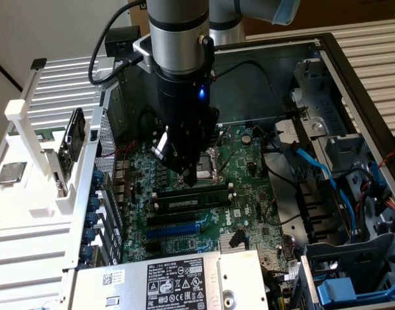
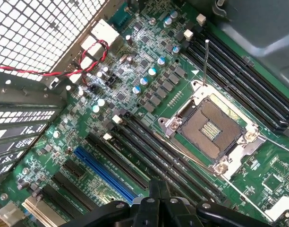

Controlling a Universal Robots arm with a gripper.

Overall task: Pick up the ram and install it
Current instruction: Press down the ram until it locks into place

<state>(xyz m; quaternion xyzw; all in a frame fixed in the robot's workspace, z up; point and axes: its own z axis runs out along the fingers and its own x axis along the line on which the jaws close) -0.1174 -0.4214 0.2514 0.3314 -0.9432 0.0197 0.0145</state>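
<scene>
**Green board, gripper clenched over the slots**

Green motherboard (image 1: pixel 204 213) fills the floor of the open case (image 1: pixel 326 71), and your gripper (image 1: pixel 190 179) hangs low over its middle, fingers pressed together with no gap between them. You can see the tip point down at the long black slots (image 1: pixel 191 197) just below the socket (image 1: pixel 213 161). Nothing sticks out from the fingers in the exterior view, and from here you cannot tell whether the tip touches the slot beneath it or stands just clear.

Look at the ram (image 1: pixel 192 188): a long thin stick lies in the slot right under the fingertip, running from the exterior view's left to its right, level with its neighbours. Its end clips are too small to read as latched or loose.

On the wrist view you get the closed fingers (image 2: pixel 154 198) as a dark block at the edge, with the slots (image 2: pixel 154 156) running away beneath them. The socket (image 2: pixel 213 125) sits just beside those slots, its metal frame open and its lever (image 2: pixel 204 61) raised. A blue slot (image 2: pixel 104 172) lies on the slots' other side, and a red and black wire pair (image 1: pixel 117 152) crosses the mesh wall (image 2: pixel 45 33) further off.

A grey power unit (image 1: pixel 165 281) with white labels sits at the case's near edge. Outside the case, on the white rack (image 1: pixel 30 129) at the exterior view's left, a square silver chip (image 1: pixel 10 173) lies flat.
</scene>
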